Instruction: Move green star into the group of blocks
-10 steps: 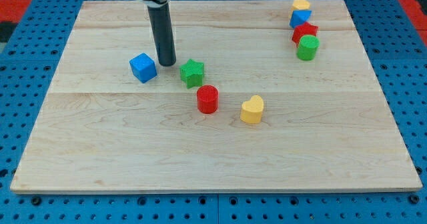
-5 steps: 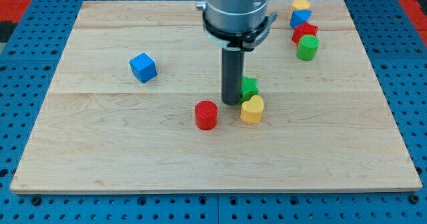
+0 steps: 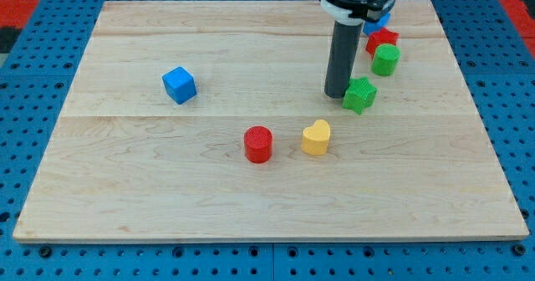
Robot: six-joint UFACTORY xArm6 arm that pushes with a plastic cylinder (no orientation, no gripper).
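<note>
Green star closing in on the group, my tip right behind it!

My tip (image 3: 337,94) sits touching the green star (image 3: 360,94) on its side toward the view's left, placed there because the push has to run up and right to the cluster. Above-right of the star, near but apart from it, wait the green cylinder (image 3: 385,60), red block (image 3: 382,40) and blue block (image 3: 380,19), partly hidden by my arm. I carry no claw, only the rod. Below-left of the star lie the yellow heart (image 3: 316,137) and red cylinder (image 3: 258,144); the blue cube (image 3: 179,84) sits far left on the tabletop (image 3: 125,189).
</note>
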